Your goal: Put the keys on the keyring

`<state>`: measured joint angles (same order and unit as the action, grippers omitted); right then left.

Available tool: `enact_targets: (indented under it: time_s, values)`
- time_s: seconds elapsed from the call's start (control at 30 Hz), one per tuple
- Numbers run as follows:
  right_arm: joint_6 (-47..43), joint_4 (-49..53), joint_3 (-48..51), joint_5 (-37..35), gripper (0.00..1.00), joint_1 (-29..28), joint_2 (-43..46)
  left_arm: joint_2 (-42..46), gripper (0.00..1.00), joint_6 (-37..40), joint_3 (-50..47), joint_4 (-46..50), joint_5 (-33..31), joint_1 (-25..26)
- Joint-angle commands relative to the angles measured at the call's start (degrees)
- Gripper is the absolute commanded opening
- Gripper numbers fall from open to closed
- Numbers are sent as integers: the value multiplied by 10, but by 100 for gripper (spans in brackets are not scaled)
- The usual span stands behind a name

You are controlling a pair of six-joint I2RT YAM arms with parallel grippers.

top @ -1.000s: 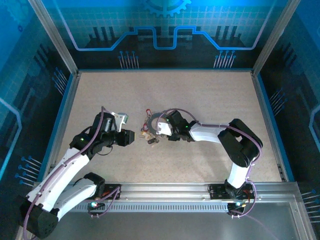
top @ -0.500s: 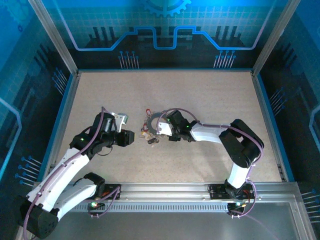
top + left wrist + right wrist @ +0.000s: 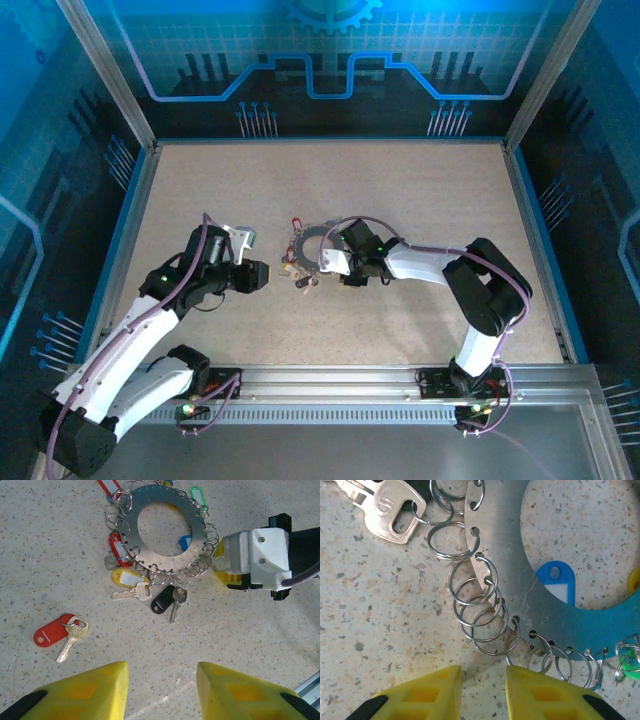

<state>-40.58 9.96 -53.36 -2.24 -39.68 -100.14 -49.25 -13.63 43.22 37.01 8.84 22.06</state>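
Top view: the keyring [image 3: 308, 240] lies on the table [image 3: 420, 190] just left of centre. My right tool [image 3: 322, 260] points at its lower right edge. My left tool [image 3: 268, 277] hangs to the left, apart from the ring. Against the frame a second ago, the right arm has drawn back a little toward the right. The left arm and the ring have not shifted.

Left wrist view: the left tool [image 3: 162, 690] stands partly open with nothing between its fingers. Above it, the keyring [image 3: 162, 563] already carries a yellow-tagged key [image 3: 127, 578] and a black-tagged key [image 3: 162, 600]. A red-tagged key [image 3: 57, 633] lies loose at the lower left, well apart from the ring. The right tool [image 3: 224, 573] sits just beside the ring's right edge.

Right wrist view: the right tool [image 3: 484, 690] shows a narrow gap and grips nothing. The split rings [image 3: 475, 605] along the band lie just above its tips.

I judge I am between keys. Next, the right tool should pin the band or a free loop, while the left goes down for the red key.
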Motion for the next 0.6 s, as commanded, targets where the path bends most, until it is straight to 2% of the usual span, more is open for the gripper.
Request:
enact_targets:
  time_s: [0.0,0.57]
  values:
    - [-7,21,-16,22,33,2,-2,-1,42,-10,-3,8,0,-4]
    - [-2,61,-60,35,36,14,-29,-3,42,-10,-3,7,-1,-4]
